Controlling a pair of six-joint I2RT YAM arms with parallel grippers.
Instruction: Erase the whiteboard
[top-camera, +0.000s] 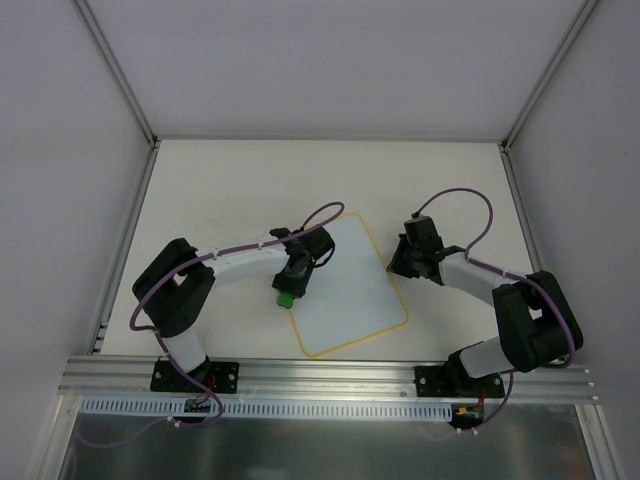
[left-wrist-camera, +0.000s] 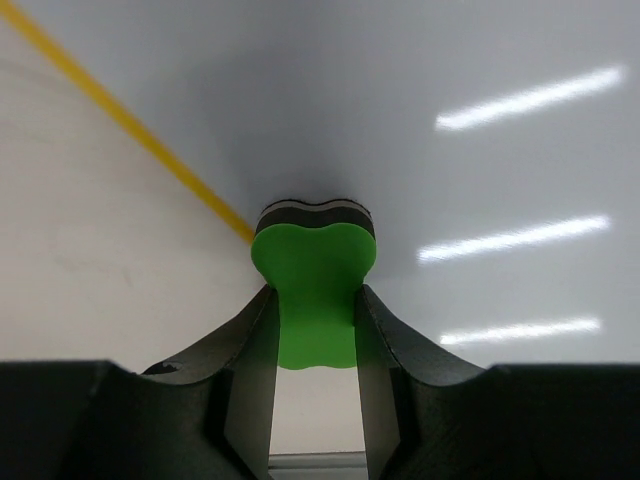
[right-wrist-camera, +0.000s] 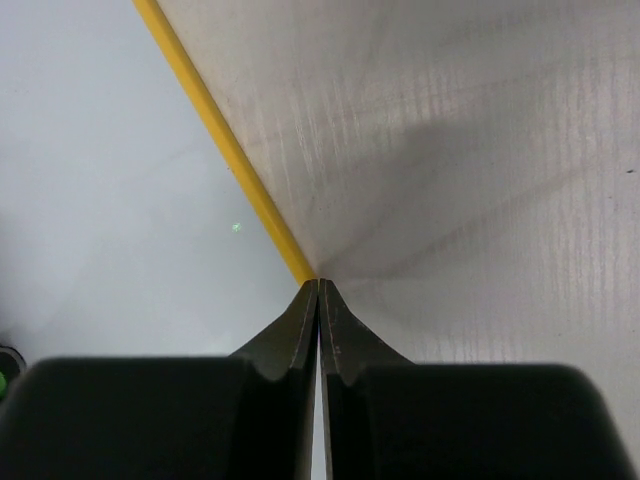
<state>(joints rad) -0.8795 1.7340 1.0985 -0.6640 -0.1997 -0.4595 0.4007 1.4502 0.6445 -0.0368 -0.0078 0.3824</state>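
Note:
The whiteboard (top-camera: 350, 290) lies tilted on the tabletop, pale with a thin yellow rim and no marks that I can see. My left gripper (top-camera: 288, 290) is shut on the green eraser (top-camera: 285, 298) at the board's left edge. In the left wrist view the eraser (left-wrist-camera: 314, 290) sits between the fingers, its dark felt side down just over the yellow rim (left-wrist-camera: 120, 115). My right gripper (top-camera: 396, 264) is shut and empty, its tips pressed at the board's right rim (right-wrist-camera: 225, 150).
White walls with metal corner posts (top-camera: 120, 75) enclose the table on three sides. An aluminium rail (top-camera: 330, 375) runs along the near edge with both arm bases. Purple cables (top-camera: 470, 195) loop above the arms.

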